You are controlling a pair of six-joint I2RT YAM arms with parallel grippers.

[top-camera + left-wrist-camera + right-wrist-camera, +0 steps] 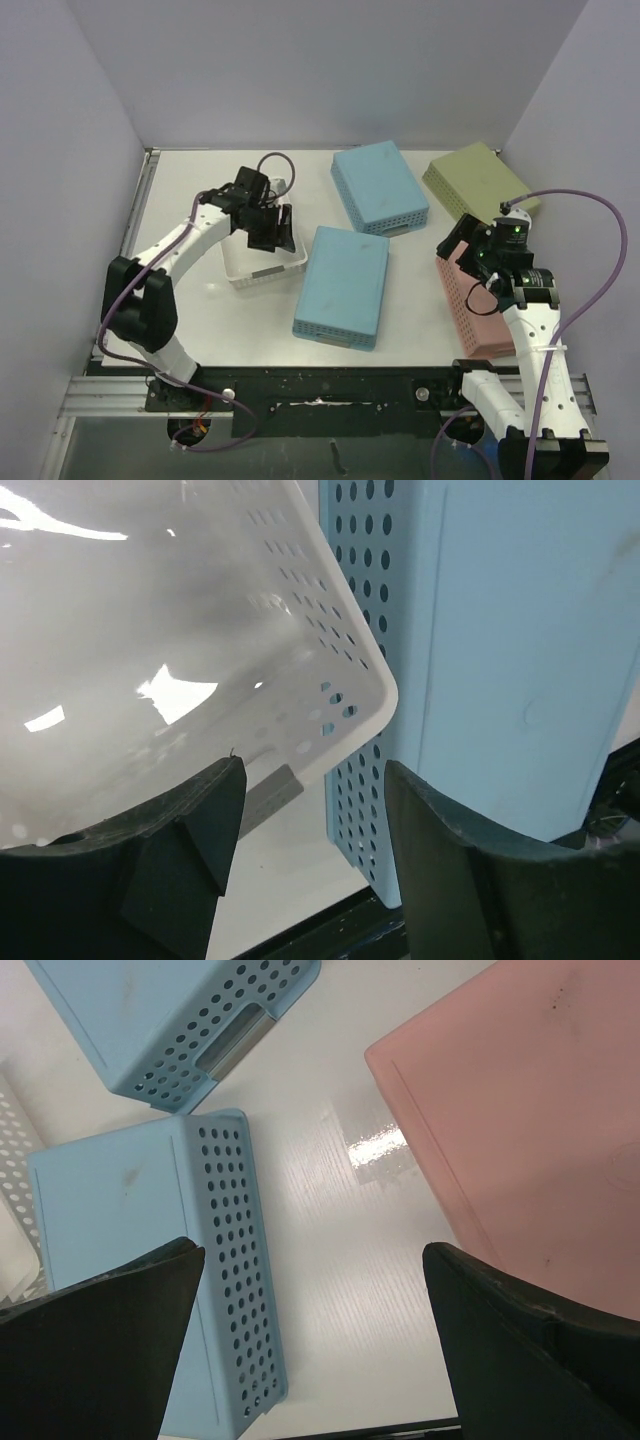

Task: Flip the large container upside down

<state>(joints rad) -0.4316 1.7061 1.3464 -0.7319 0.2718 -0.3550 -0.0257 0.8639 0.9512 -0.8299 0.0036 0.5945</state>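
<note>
The large container (262,275) is a white perforated basket standing open side up at the table's left; in the left wrist view its glossy inside (150,610) fills the upper left. My left gripper (283,228) hovers over its right rim, jaws open. In the wrist view the left gripper (312,780) has the basket's corner, table and blue wall showing in the gap. One finger (190,830) is on the basket's side, the other (450,860) by the blue container (500,650). My right gripper (458,242) hangs open over bare table (340,1260) next to the pink container (530,1110).
A blue container (343,285) lies bottom up right beside the white basket. Another blue one (378,185) and a green one (480,180) lie bottom up at the back. The pink container (470,305) lies bottom up at the right, under the right arm.
</note>
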